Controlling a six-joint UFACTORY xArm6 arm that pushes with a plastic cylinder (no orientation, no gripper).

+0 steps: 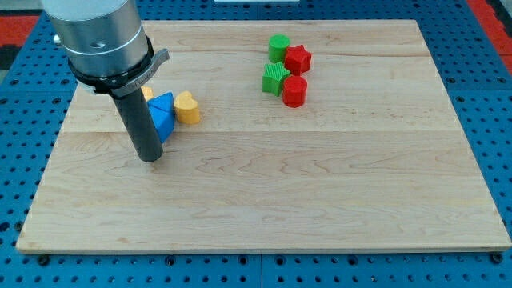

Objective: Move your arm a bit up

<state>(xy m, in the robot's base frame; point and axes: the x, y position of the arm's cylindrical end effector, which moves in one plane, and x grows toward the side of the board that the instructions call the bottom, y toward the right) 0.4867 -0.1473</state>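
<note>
Wooden board (264, 200) is seen from above at a slant, laid on a blue pegboard surface (488, 96) that shows round its edges.

Camera view: the arm (100, 36) enters at the view's top left as a wide grey cylinder with a dark collar, and a straight dark rod hangs from it. My tip (150, 158) is set on the board in the left half, just below and to the view's left of a blue block (162, 116). The rod's side appears to be touching that blue block or lying just beside it; contact cannot be told for certain. No fingers are carried by this arm, so nothing can be reported as spread, pressed or pinched.

The blue block is wedge-like, with a pointed top. A yellow heart-shaped block (187, 107) is touching its right side. A second yellow block (147, 93) is glimpsed behind the rod, mostly hidden; its shape cannot be made out.

Well apart, toward the view's top right of centre, four blocks are clustered together: a green cylinder (278, 47) at the top, a red star-shaped block (298, 59) just to its right, a green block (276, 78) with ridged edges below, and a red cylinder (294, 91) at the cluster's lower right.
</note>
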